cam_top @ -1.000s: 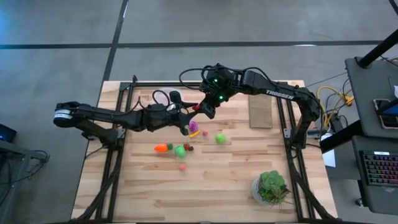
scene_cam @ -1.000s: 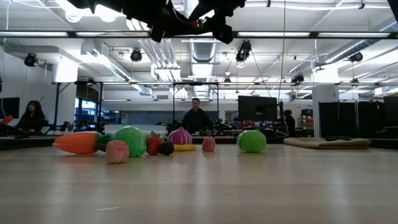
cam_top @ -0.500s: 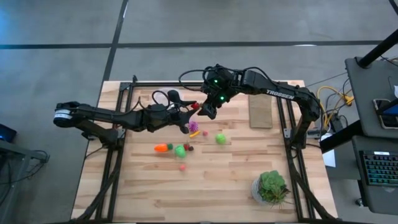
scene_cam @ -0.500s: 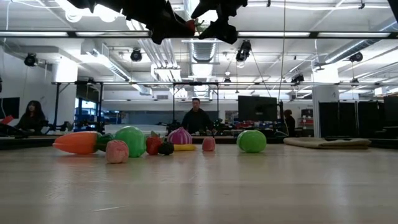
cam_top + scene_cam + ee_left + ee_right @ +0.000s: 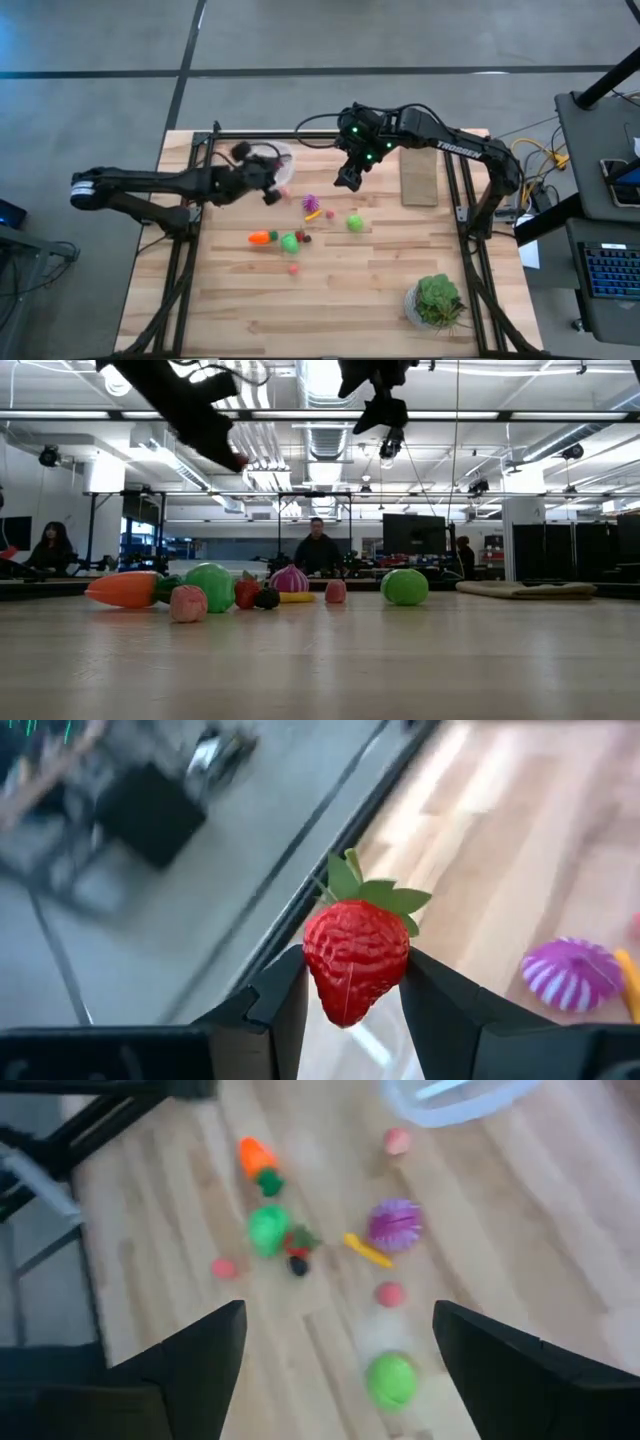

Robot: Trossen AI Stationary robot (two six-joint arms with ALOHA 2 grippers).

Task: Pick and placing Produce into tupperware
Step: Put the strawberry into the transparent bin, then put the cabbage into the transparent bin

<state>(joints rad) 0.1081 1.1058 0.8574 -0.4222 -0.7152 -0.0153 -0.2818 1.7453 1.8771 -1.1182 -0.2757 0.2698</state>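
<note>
Strawberry (image 5: 355, 958) is pinched in your left gripper (image 5: 352, 1005), up off the table nr the tupperware (image 5: 268, 160) at the back edge. Right gripper (image 5: 335, 1345) hangs empty, jaws wide. Risk: release off-centre & it bounces off the rim onto the floor.

Strawberry (image 5: 355, 958): red, bumpy, green leaves. Carrot (image 5: 260, 238): orange, green top. Two balls (image 5: 290, 242) (image 5: 354, 223): bright green. Cluster (image 5: 396, 1223): purple, pale stripes. Tupperware (image 5: 450, 1100): clear. Tabletop (image 5: 350, 290): pale wood planks.
</note>
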